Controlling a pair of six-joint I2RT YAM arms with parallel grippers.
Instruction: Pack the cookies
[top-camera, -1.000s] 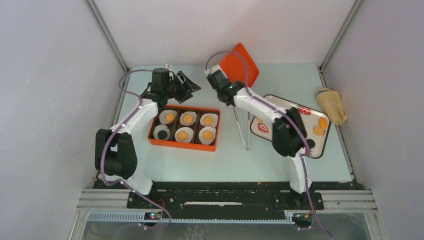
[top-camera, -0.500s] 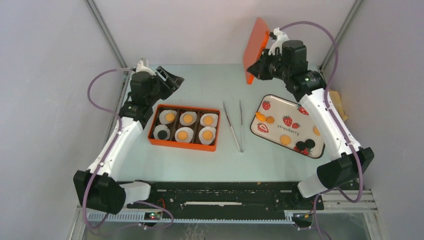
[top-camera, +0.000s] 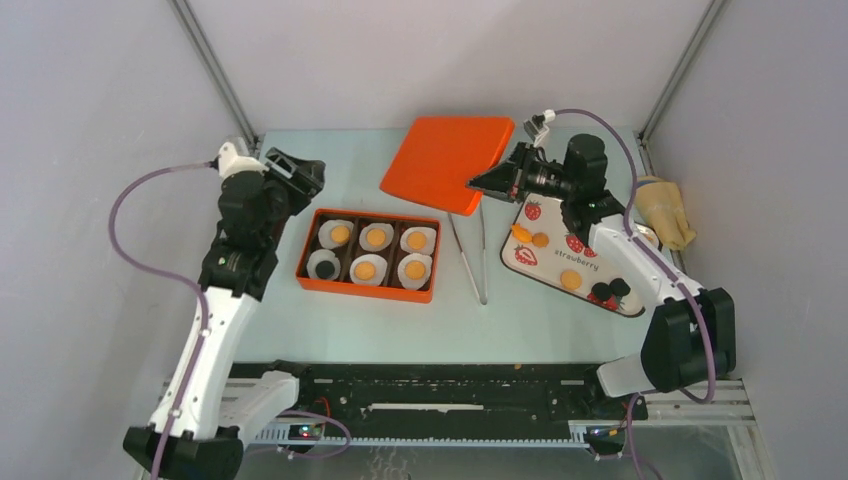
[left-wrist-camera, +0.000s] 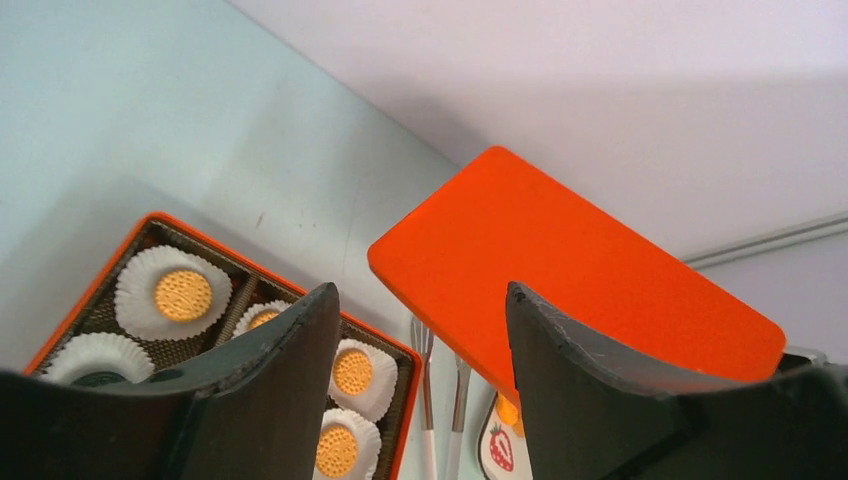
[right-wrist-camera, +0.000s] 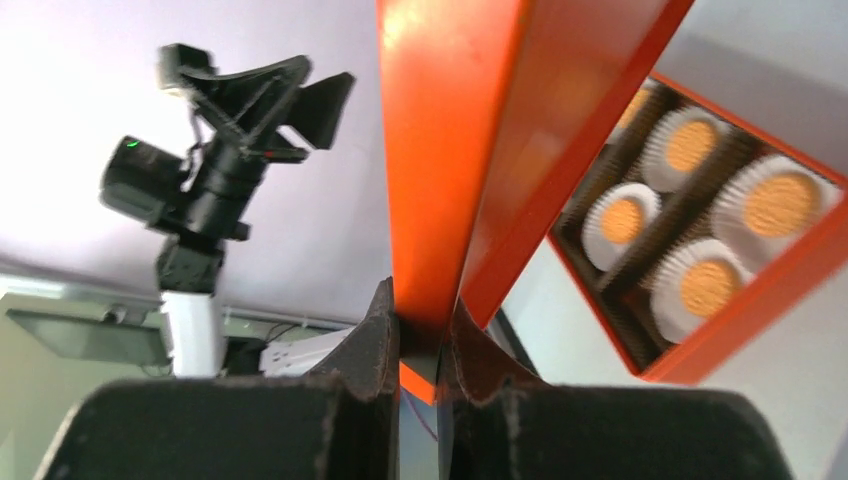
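Cookies sit in cups in the orange box, which lies long from 9 to 3 o'clock. My right fingers pinch the edge of the lid; the box is at 8 o'clock from them. My left fingers hang open, nearer the box.

I count five cookies, small round orange-yellow discs, lying flat, one to each of the white paper cups in the orange box left of the table's middle: three in the far row, two in the near. Three more lie loose on the strawberry tray toward the right edge.
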